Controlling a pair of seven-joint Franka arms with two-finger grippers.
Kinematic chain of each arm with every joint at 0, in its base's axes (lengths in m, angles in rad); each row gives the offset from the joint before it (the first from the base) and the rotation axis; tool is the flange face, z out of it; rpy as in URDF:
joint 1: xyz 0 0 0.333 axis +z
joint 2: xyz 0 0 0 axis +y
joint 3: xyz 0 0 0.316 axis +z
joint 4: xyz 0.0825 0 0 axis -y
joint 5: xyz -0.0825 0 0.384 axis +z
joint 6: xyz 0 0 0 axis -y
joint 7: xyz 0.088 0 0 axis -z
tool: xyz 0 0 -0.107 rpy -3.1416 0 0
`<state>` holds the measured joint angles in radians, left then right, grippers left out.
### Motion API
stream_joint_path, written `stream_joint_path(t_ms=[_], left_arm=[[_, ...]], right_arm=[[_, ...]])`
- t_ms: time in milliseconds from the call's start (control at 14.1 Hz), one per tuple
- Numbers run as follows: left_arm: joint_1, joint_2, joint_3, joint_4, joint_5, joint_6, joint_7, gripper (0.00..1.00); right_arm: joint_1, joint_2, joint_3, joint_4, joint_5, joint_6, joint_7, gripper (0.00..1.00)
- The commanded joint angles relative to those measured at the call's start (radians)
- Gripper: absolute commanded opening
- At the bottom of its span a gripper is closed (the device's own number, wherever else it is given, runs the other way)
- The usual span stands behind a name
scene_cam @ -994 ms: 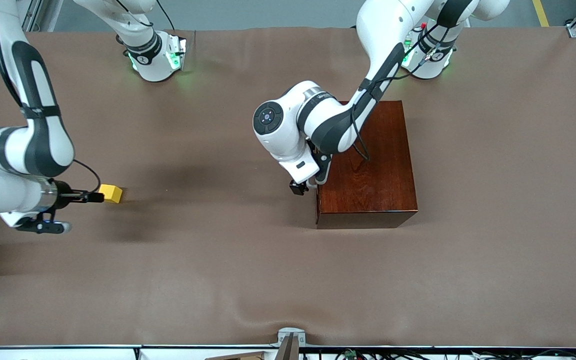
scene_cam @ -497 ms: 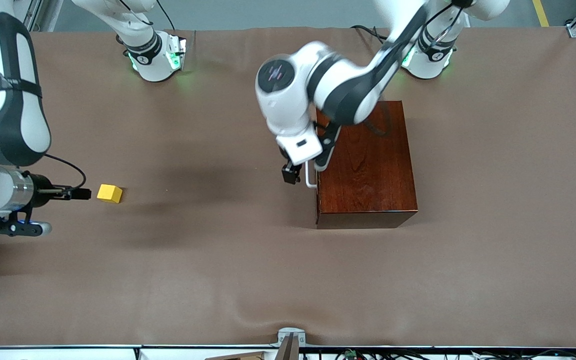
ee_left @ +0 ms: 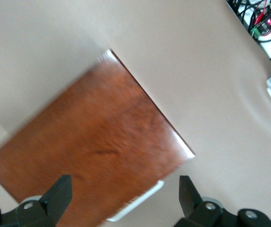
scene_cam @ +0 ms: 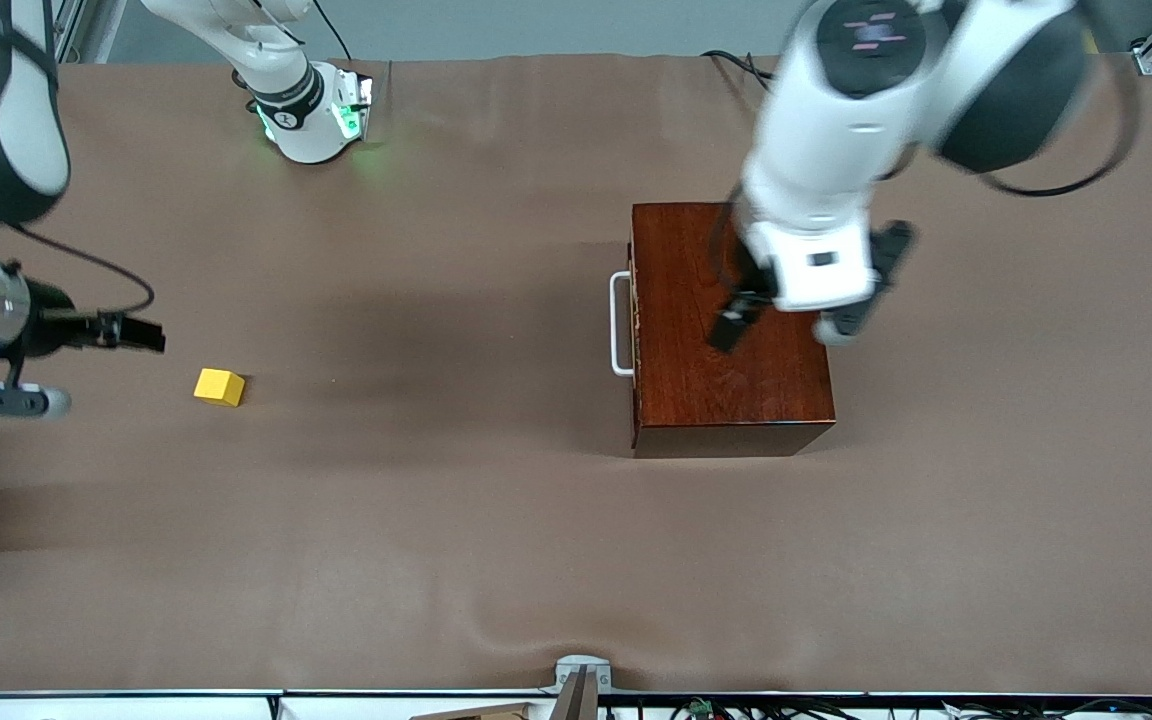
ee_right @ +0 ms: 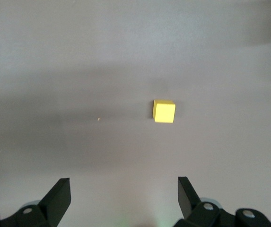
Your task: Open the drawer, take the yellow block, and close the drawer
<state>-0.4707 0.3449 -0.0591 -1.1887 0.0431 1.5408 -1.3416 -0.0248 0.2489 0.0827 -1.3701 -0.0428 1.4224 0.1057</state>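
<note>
The dark reddish-brown wooden box (scene_cam: pixel 696 400) stands on the table with the drawer pushed in; only its white bar handle (scene_cam: pixel 621 325) shows, and the handle (ee_left: pixel 140 201) and box top (ee_left: pixel 92 142) also show in the left wrist view. My left gripper (scene_cam: pixel 733 325) hangs open and empty over the box top, as the left wrist view (ee_left: pixel 123 189) shows. The yellow block (scene_cam: pixel 219 386) lies on the table toward the right arm's end. My right gripper (scene_cam: pixel 146 337) is open and empty, raised and apart from the block (ee_right: pixel 164 111), as the right wrist view (ee_right: pixel 123 187) shows.
Brown cloth (scene_cam: pixel 456 520) covers the whole table. The two arm bases (scene_cam: pixel 311 110) stand along the table's edge farthest from the front camera. A metal bracket (scene_cam: pixel 581 680) sits at the edge nearest the front camera.
My left gripper left the drawer handle, rose and swung over the box top. My right gripper drew back from the yellow block, which stays on the table. The drawer stays shut.
</note>
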Motion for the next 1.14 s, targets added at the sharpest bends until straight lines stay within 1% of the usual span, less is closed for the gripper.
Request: stream_joint_path(t_ms=[0, 142, 284, 426, 497, 639, 781, 1065], left_arm=[[0.102, -0.078, -0.01, -0.042, -0.038, -0.088, 0.284, 1.0], [0.157, -0.105, -0.01, -0.048, -0.038, -0.135, 0.456, 1.0], [0.216, -0.127, -0.01, -0.054, -0.038, -0.175, 0.602, 1.0], [0.282, -0.154, -0.01, -0.069, -0.038, -0.206, 0.776, 1.0], [0.308, -0.17, -0.01, -0.089, -0.038, -0.211, 0.844, 1.0], [0.355, -0.228, -0.01, -0.164, -0.035, -0.205, 0.939, 1.0], [0.4, -0.3, -0.013, -0.254, -0.035, -0.179, 1.016, 1.0], [0.475, -0.447, -0.06, -0.443, -0.025, -0.114, 1.102, 1.0]], right_arm=[[0.009, -0.091, -0.001, -0.026, 0.003, -0.036, 0.016, 1.0], [0.005, -0.137, -0.004, -0.026, 0.027, -0.039, 0.014, 1.0], [0.008, -0.177, -0.003, -0.03, 0.031, -0.051, 0.012, 1.0], [0.008, -0.209, -0.001, -0.033, 0.032, -0.051, 0.012, 1.0], [0.003, -0.224, -0.003, -0.052, 0.044, -0.048, 0.012, 1.0], [-0.006, -0.262, -0.017, -0.084, 0.116, -0.045, 0.012, 1.0], [-0.001, -0.281, -0.015, -0.106, 0.123, -0.042, 0.014, 1.0], [-0.006, -0.272, -0.017, -0.109, 0.124, -0.042, 0.009, 1.0]])
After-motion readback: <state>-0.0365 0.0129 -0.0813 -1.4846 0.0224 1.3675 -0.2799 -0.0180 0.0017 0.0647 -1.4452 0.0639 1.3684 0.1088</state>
